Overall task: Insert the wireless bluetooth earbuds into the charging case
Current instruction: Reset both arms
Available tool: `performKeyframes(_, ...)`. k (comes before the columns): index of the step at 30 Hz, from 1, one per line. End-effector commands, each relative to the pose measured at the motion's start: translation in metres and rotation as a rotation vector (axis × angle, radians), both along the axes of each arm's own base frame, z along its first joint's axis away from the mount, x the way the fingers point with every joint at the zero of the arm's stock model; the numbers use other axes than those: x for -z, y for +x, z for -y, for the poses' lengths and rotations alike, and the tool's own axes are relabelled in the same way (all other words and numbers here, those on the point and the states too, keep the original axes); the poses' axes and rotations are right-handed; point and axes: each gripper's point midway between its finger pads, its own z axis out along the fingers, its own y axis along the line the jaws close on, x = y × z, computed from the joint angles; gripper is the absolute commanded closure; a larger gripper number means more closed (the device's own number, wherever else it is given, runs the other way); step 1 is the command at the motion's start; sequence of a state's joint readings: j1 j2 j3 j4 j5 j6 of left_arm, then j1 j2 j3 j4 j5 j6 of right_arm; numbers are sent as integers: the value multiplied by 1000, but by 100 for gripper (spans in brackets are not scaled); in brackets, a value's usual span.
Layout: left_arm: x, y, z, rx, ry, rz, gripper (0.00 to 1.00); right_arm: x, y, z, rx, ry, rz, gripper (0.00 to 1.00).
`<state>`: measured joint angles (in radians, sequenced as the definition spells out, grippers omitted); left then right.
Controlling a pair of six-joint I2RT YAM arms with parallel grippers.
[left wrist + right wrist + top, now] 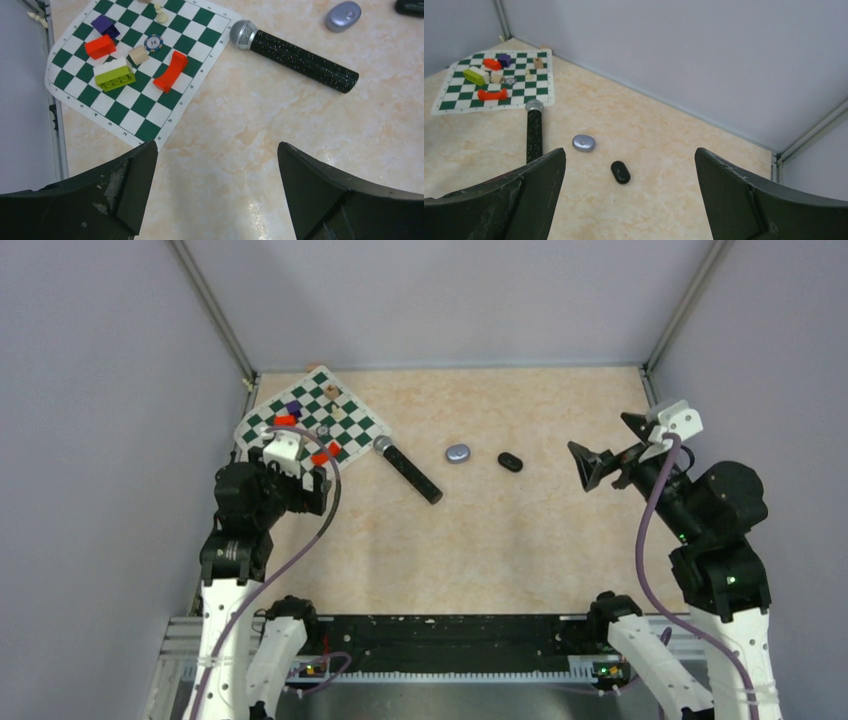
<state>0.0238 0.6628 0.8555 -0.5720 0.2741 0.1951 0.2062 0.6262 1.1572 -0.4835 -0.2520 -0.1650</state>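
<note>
In my left wrist view the black case (411, 6) is cut by the top edge but a good part of it shows. The chess mat (145, 107) runs off the same edge. From above, my left arm (262, 495) covers the mat's near corner, and the small pieces (287, 420) on it are too tiny to name. The inside of the grey case (458, 453) is hidden from me.

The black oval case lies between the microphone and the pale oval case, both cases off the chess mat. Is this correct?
Not quite: the pale oval case lies between the microphone and the black oval case, as the top external view shows. Both cases are off the chess mat.
</note>
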Motion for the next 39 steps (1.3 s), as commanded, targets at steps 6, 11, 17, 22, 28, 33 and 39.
performKeyframes(6,28,2,9,81,18,-52,6,75,23,50,298,-48,-80,1)
performKeyframes(11,34,9,3,41,11,-75,7,82,19,68,407,-57,-57,1)
performKeyframes(17,33,9,-1,18,18,-66,7,84,20,67,417,-77,-17,1)
performKeyframes(22,34,9,-1,18,16,-66,7,85,19,67,421,-80,-8,1)
performKeyframes(28,35,8,1,31,15,-70,7,85,19,69,427,-82,-5,1)
performKeyframes(33,36,8,1,33,16,-72,8,86,20,68,427,-84,-11,1)
performKeyframes(39,37,9,1,31,18,-74,8,88,21,66,421,-86,-14,1)
